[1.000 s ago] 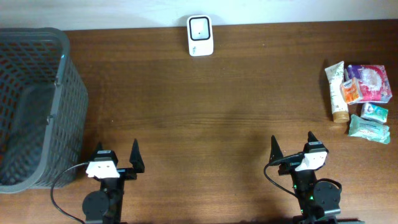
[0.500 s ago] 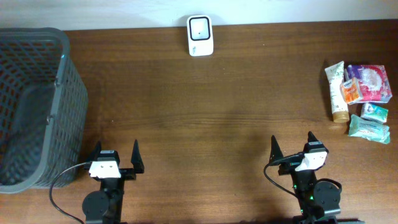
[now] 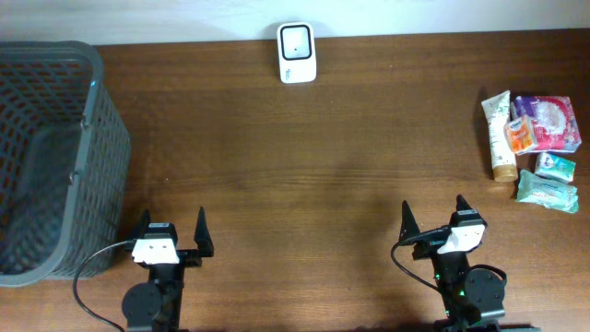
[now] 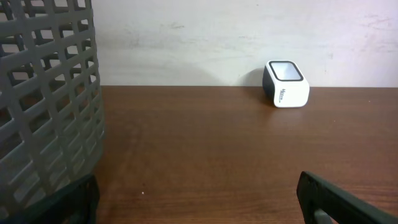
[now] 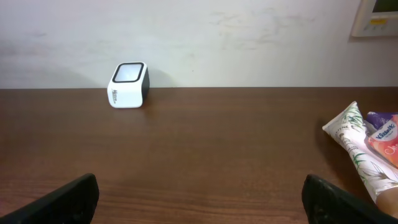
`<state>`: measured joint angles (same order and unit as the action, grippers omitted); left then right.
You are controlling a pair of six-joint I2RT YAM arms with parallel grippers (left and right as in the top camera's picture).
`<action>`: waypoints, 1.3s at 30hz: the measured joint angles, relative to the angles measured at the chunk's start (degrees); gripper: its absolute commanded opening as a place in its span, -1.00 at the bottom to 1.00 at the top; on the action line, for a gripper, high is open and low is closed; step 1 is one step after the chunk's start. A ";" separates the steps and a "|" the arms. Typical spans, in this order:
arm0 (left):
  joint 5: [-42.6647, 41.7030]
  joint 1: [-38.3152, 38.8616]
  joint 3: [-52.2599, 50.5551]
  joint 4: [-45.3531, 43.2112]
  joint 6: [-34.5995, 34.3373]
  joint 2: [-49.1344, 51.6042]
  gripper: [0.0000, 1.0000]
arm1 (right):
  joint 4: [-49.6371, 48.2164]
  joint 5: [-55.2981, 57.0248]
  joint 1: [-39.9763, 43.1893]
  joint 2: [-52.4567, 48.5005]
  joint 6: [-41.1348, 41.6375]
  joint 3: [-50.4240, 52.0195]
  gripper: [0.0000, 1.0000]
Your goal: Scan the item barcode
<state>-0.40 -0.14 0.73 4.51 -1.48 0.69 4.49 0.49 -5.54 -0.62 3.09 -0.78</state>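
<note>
Overhead: a white, dark-windowed scanner sits at the far edge; cream tube beside packets, possibly wipes. Both the left gripper and right gripper stand spread, empty.

A dark grey plastic lattice basket stands at the frame's left edge on the brown wooden table.
</note>
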 measured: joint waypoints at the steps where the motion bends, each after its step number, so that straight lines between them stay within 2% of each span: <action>1: 0.00 0.00 0.00 0.00 0.00 0.00 0.98 | 0.00 0.00 0.00 0.00 0.00 0.00 0.97; 27: 0.00 0.00 0.00 0.00 0.00 0.00 0.98 | 0.00 0.02 0.00 0.00 -0.07 0.00 0.98; 39: 0.00 0.00 0.00 0.00 0.02 0.00 0.98 | 0.00 0.00 0.00 0.00 -3.08 0.00 0.97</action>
<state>-0.40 -0.14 0.73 4.51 -1.45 0.69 4.49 0.49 -5.54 -0.62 0.01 -0.78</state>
